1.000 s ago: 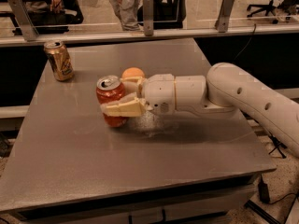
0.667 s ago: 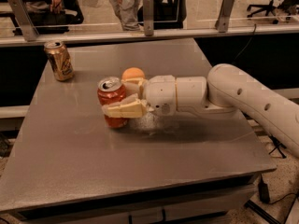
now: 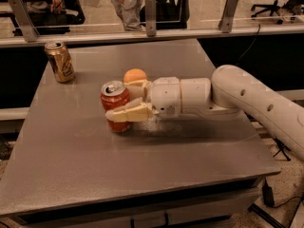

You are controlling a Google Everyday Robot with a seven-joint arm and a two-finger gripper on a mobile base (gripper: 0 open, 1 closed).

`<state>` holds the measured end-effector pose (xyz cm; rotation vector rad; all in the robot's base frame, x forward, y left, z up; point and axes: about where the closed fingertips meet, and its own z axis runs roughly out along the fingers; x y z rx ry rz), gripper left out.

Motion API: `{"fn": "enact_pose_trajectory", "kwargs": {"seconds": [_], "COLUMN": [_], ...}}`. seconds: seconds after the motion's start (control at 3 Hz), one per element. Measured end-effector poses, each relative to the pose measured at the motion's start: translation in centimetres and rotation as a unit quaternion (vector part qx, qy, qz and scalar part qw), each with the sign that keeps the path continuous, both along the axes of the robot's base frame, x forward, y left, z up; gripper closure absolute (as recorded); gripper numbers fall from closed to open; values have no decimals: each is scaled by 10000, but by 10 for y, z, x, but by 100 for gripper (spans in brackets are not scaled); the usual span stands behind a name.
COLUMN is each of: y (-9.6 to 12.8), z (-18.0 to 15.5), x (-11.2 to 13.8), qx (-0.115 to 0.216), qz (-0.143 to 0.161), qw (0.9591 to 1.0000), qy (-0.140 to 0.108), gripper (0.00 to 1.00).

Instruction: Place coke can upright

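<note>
The red coke can (image 3: 113, 103) stands upright near the middle of the grey table (image 3: 142, 170), its silver top facing up and its base on or just above the surface. My gripper (image 3: 118, 101) reaches in from the right and is opening around the can. One cream finger (image 3: 130, 114) crosses the can's front lower half. The other finger lies behind the can, next to the orange ball (image 3: 135, 75).
A gold can (image 3: 60, 61) stands upright at the table's far left corner. The orange ball sits just behind the can and gripper. My white arm (image 3: 247, 103) stretches over the table's right side. A railing with posts and people lies beyond the far edge.
Almost nothing has changed except that the gripper is opening. The can stays upright in the gripper and may have sunk very slightly toward the table.
</note>
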<state>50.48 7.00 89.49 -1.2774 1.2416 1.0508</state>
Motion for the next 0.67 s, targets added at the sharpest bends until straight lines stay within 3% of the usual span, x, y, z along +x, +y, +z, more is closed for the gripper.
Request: {"fn": "enact_pose_trajectory", "kwargs": {"seconds": [0.33, 0.67], "y": [1, 2], "z": [0, 0], "x": [-1, -1], "qx": [2, 2], "qz": [36, 37], "qw": [10000, 10000], "qy": [-10, -10], "gripper": [0, 0]}}
